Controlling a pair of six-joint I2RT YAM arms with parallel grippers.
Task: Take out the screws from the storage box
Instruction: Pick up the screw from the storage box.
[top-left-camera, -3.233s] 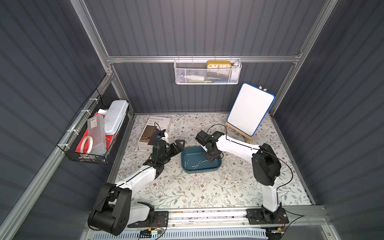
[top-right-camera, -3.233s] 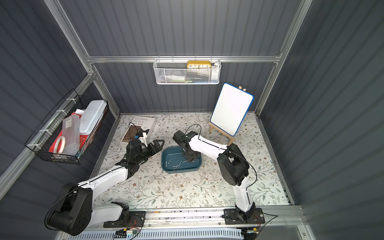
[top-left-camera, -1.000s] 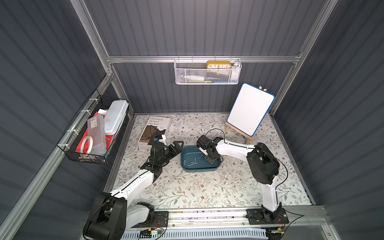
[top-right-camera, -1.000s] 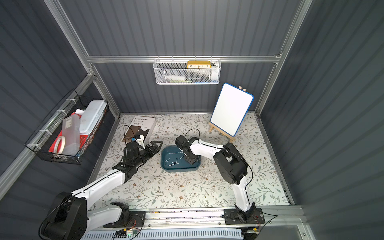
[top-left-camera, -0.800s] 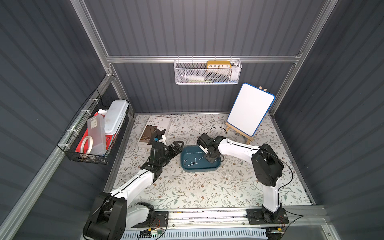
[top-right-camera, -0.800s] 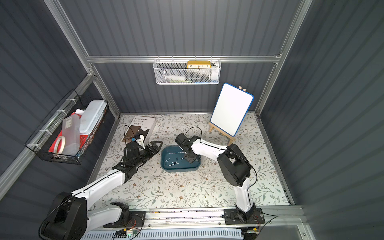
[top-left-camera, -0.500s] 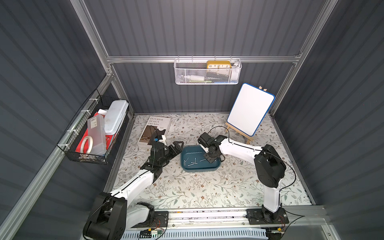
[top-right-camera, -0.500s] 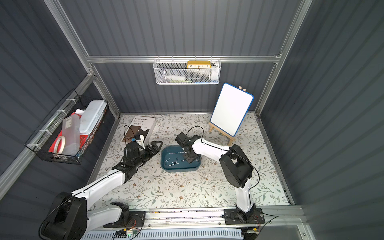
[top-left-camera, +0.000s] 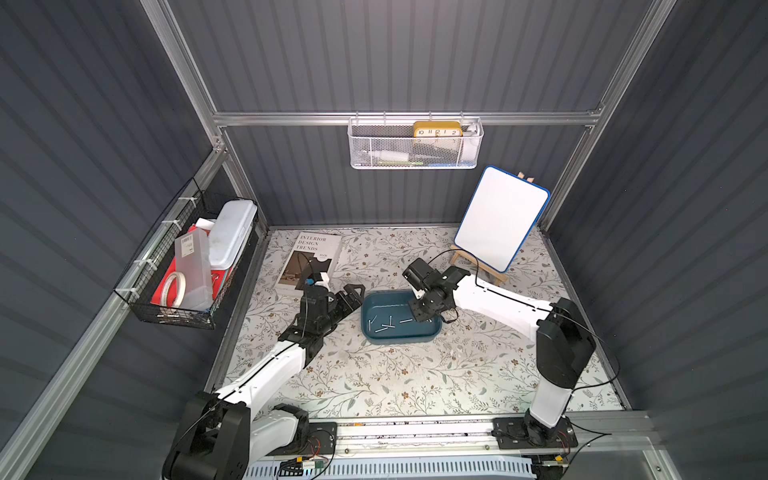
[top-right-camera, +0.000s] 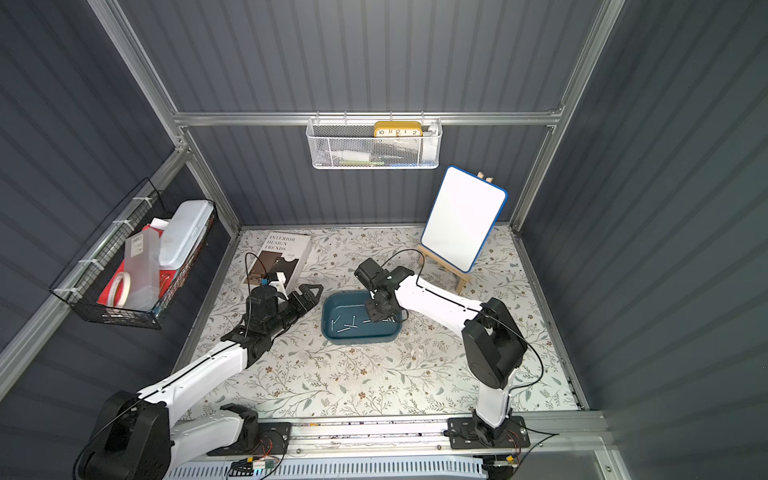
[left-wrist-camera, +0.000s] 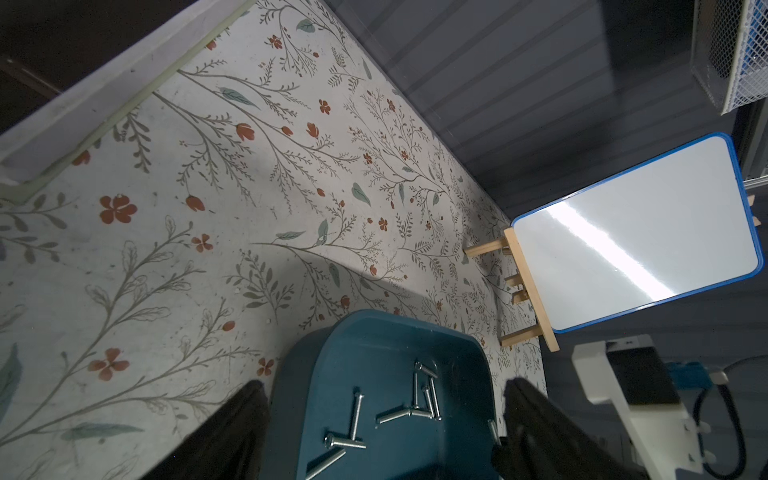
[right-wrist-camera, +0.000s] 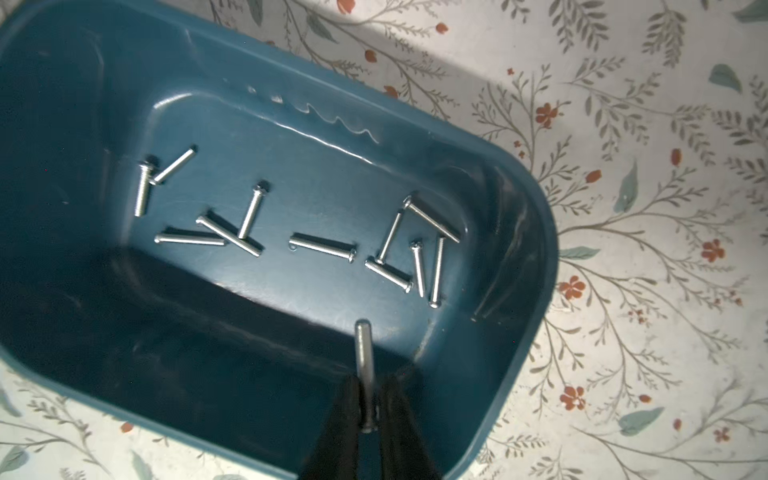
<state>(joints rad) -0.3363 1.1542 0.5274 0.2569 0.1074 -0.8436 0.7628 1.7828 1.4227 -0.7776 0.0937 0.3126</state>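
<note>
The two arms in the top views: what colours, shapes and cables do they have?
Both the left arm and the right arm have smooth white links and bulky black rounded joints. Thin black cables loop along each. The left end effector and right end effector are black, with tapered fingers.

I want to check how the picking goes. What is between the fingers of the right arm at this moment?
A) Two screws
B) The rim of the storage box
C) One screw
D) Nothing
C: in the right wrist view the fingers of the right gripper are shut on one screw, above the inside of the storage box, while the other screws lie on its floor.
</note>
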